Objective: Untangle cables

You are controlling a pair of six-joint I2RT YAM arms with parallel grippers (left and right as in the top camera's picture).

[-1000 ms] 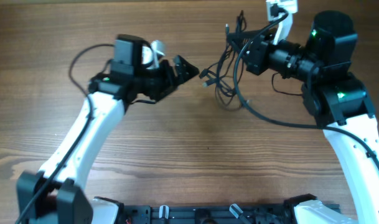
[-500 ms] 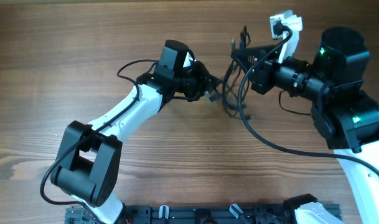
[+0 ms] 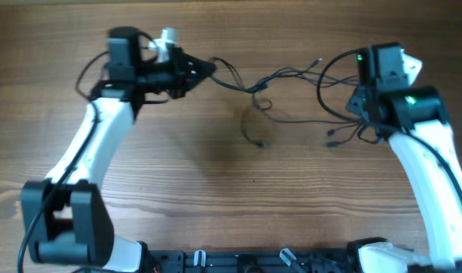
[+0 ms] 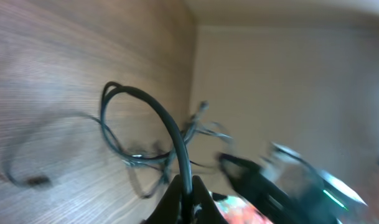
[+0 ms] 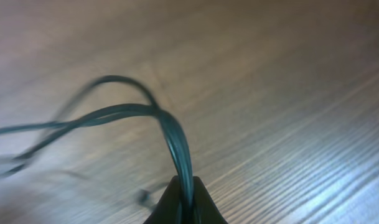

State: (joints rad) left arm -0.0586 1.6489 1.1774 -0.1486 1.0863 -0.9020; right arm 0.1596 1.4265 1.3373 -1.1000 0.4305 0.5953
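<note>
The cables (image 3: 270, 78) are thin black cords stretched across the wooden table between my two grippers, with a small knot (image 3: 256, 90) near the middle. My left gripper (image 3: 205, 68) is shut on one strand at the left end. In the left wrist view that strand (image 4: 153, 109) arches up out of the left gripper (image 4: 188, 188). My right gripper (image 3: 359, 100) is shut on a couple of strands at the right end, seen as a blurred arc (image 5: 128, 111) rising from the right gripper (image 5: 185, 196). A loose loop (image 3: 253, 130) and plug tips (image 3: 333, 137) lie below the taut line.
A black rail with fittings (image 3: 276, 261) runs along the table's front edge. The left arm's own thicker cable (image 3: 86, 74) loops out at the far left. The right arm (image 4: 289, 180) shows blurred in the left wrist view.
The left gripper closed on a strand and pulled it away to the left. The right arm swung right and down. The bundle, bunched before, is now drawn out into a long line.
</note>
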